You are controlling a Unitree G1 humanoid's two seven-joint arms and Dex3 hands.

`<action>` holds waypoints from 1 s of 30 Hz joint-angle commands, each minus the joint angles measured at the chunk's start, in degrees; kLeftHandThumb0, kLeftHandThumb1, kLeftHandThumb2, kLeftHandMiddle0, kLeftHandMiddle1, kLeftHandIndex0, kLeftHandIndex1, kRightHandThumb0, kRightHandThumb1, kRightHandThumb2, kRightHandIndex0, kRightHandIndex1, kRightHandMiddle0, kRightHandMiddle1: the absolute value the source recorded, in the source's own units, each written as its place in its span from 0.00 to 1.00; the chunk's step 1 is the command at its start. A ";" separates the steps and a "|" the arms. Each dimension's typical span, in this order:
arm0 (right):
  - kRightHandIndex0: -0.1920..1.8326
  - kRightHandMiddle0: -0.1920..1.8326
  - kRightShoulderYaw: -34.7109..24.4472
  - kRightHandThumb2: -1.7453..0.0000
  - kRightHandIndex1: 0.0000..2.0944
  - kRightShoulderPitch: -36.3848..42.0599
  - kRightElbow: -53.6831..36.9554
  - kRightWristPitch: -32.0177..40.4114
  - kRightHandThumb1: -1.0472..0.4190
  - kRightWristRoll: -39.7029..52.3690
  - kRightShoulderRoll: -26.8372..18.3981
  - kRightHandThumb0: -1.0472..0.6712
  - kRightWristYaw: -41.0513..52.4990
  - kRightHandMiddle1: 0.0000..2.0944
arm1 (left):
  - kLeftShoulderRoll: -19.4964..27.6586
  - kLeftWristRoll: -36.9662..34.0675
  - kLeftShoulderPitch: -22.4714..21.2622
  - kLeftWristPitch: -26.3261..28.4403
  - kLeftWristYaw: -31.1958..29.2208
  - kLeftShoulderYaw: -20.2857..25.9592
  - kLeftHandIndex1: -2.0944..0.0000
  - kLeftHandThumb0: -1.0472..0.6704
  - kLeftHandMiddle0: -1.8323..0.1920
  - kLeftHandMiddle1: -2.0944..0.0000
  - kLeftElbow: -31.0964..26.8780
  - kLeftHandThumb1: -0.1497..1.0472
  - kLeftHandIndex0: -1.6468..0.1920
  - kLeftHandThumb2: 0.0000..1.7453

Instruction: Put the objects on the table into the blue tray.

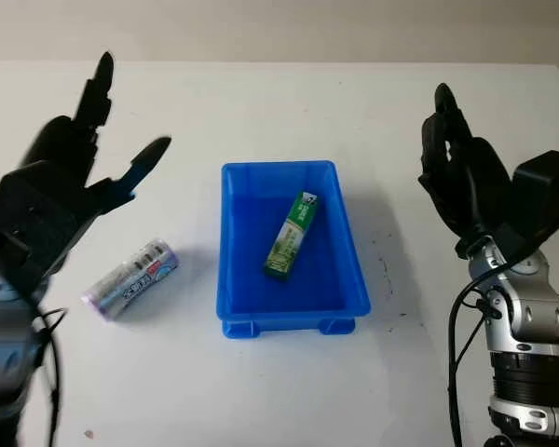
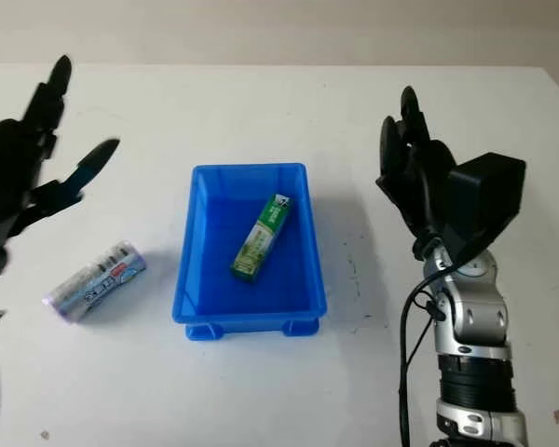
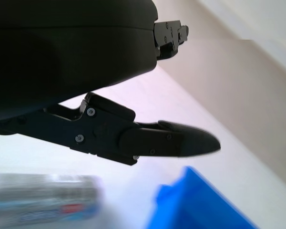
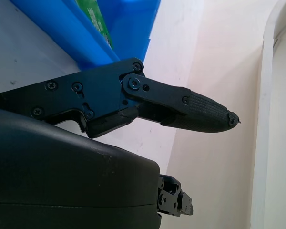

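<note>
The white table (image 1: 261, 112) runs bare and smooth from the blue tray (image 1: 231, 279) out to its far edge at 12 o'clock, and a broad open stretch lies at 3 o'clock between the tray and the right hand (image 1: 456, 172). The tray is a rectangular moulded plastic bin with a raised rim and small feet, standing at the centre. Inside it a slim green and white carton (image 1: 291, 236) lies flat on the floor, slanted, its white end toward 1 o'clock. At 9 o'clock from the tray, just beside its left wall but apart from it, a glossy silvery cylindrical packet (image 1: 130, 278) with printed label lies on its side on the table. The left hand (image 1: 74, 172), black and hard-shelled, hangs open above the table at 10 o'clock from the packet, holding nothing. The right hand is open too, raised at 3 o'clock, well apart from the tray; black cables trail down its metal forearm.
</note>
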 commanded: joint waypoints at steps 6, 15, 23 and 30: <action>0.00 0.00 -0.79 0.59 0.00 -0.39 0.14 -1.06 0.00 0.21 -0.40 0.19 0.93 0.00 | 7.74 14.56 7.03 12.75 1.15 -12.21 0.96 0.15 0.94 0.97 -12.47 1.00 0.93 0.09; 0.00 0.00 -1.01 0.59 0.00 -1.44 1.42 -1.06 0.00 0.34 -0.57 0.20 1.41 0.00 | 9.43 20.09 6.45 21.68 -0.70 -21.71 0.98 0.14 0.96 0.98 -12.71 1.00 0.95 0.09; 0.00 0.00 -1.27 0.59 0.00 -1.92 2.12 -0.99 0.00 0.90 -0.58 0.19 2.17 0.00 | 8.27 22.54 5.41 20.98 1.31 -27.49 0.98 0.13 0.97 0.97 -4.08 1.00 0.97 0.05; 0.00 0.00 -2.32 0.59 0.00 -1.41 1.45 -0.18 0.00 1.76 -0.32 0.19 1.80 0.00 | 9.41 29.79 2.35 18.09 -0.45 -34.89 0.98 0.12 0.96 0.97 8.30 1.00 0.97 0.04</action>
